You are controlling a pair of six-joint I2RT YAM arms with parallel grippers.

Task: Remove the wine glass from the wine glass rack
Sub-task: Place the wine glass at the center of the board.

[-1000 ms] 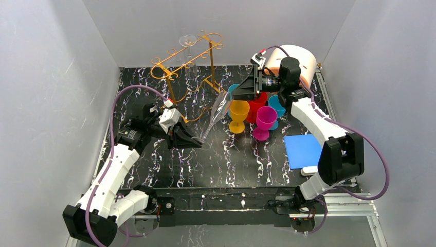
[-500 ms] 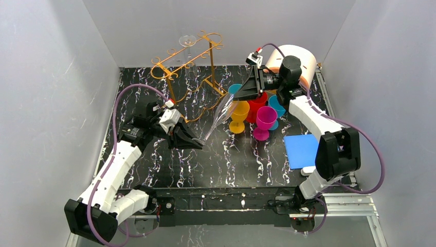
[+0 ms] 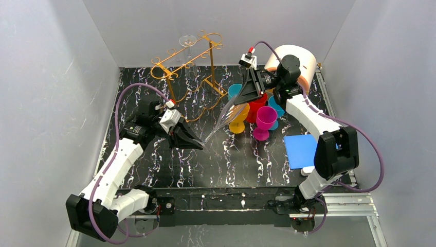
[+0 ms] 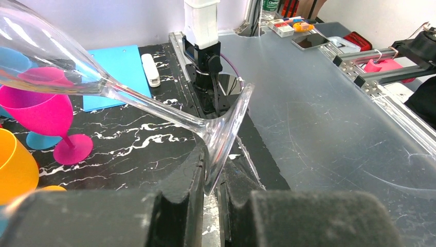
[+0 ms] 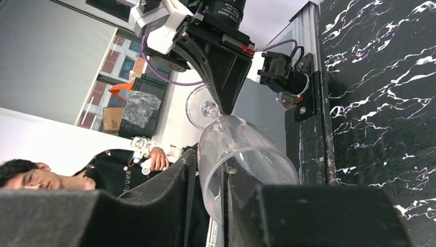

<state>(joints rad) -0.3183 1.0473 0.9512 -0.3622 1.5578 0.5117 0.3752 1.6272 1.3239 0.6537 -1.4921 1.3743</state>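
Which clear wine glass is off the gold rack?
The tilted wine glass, spanning from the left tool to the right tool; the other glass hangs in the rack.

Left claw (image 4: 212, 189) pinching wine glass (image 4: 226, 126) foot; pink goblet (image 4: 31, 108) at left.

Top wide; wrist views close, share wine glass (image 4: 123, 95).

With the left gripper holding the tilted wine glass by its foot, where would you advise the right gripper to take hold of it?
Probably the bowl's rim, approached from the far right along the glass's axis. The wine glass lies tilted with its mouth toward the right gripper; the left gripper pinches the foot, and the stem is thin. One finger inside, one outside.
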